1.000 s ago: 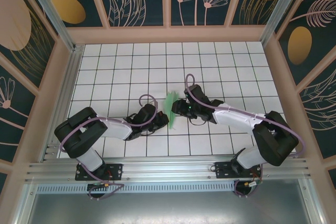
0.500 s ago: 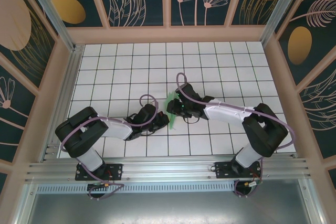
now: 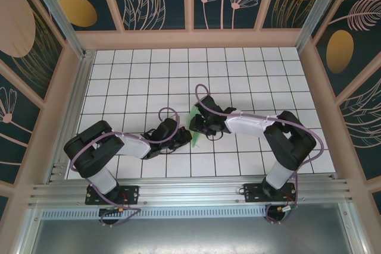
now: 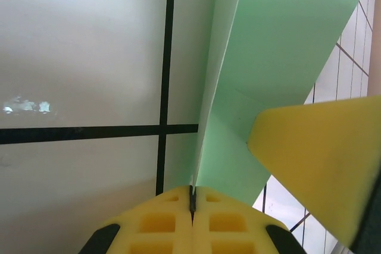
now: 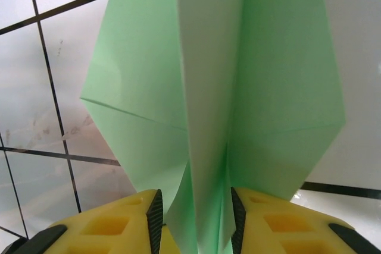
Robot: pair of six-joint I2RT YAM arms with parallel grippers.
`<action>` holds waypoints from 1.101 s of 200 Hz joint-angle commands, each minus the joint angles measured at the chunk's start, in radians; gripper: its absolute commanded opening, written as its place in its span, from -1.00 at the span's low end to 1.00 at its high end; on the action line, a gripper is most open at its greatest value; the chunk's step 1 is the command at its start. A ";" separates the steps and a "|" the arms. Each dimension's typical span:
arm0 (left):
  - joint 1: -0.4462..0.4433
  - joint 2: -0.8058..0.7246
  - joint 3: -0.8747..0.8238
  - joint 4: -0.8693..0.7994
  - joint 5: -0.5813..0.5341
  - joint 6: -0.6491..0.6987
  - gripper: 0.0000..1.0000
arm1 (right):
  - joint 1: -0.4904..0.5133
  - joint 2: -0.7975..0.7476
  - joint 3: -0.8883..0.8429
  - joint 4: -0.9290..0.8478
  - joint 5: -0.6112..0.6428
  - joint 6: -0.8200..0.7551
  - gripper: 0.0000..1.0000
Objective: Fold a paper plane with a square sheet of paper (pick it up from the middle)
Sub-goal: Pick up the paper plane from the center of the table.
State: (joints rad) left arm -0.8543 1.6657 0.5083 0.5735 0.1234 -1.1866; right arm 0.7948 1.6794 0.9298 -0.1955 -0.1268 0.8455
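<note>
Two sets of fingers meet on a half-folded paper plane [image 5: 286, 87], which stands on edge over the tiled tabletop [image 3: 238, 75] between the two arms.
The left gripper [image 4: 191, 197] has its fingers closed tight on one thin edge of the green paper. The right gripper [image 5: 195, 206] has its fingers a narrow gap apart around the central ridge, and I cannot tell whether they press it. The paper looks very light, thin and limp away from its creases. It would likely crumple or tear under a hard pull and slip from a loose hold. The stacked layers along the ridge are probably stiffest, so hold there, close to the fold, with the wings left free.
</note>
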 commanded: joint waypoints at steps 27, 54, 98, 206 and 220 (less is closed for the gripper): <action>0.005 0.009 -0.013 0.022 0.002 0.008 -0.97 | 0.011 0.050 0.057 -0.058 0.021 0.013 -0.36; 0.004 0.006 -0.014 0.024 0.002 0.008 -0.96 | 0.013 0.068 0.063 -0.062 0.020 0.020 -0.44; 0.008 -0.043 -0.012 -0.015 -0.007 0.011 -0.75 | 0.011 0.071 0.079 -0.098 0.052 0.024 -0.79; 0.168 -0.356 -0.097 -0.236 -0.073 0.063 0.01 | 0.034 0.110 0.223 -0.361 0.170 -0.103 -0.88; 0.175 -0.366 -0.103 -0.248 -0.081 0.068 0.03 | 0.045 0.130 0.250 -0.384 0.183 -0.102 -0.84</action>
State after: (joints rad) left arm -0.6941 1.3258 0.4244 0.4000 0.0772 -1.1522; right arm 0.8154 1.7668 1.1240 -0.4835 0.0032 0.7689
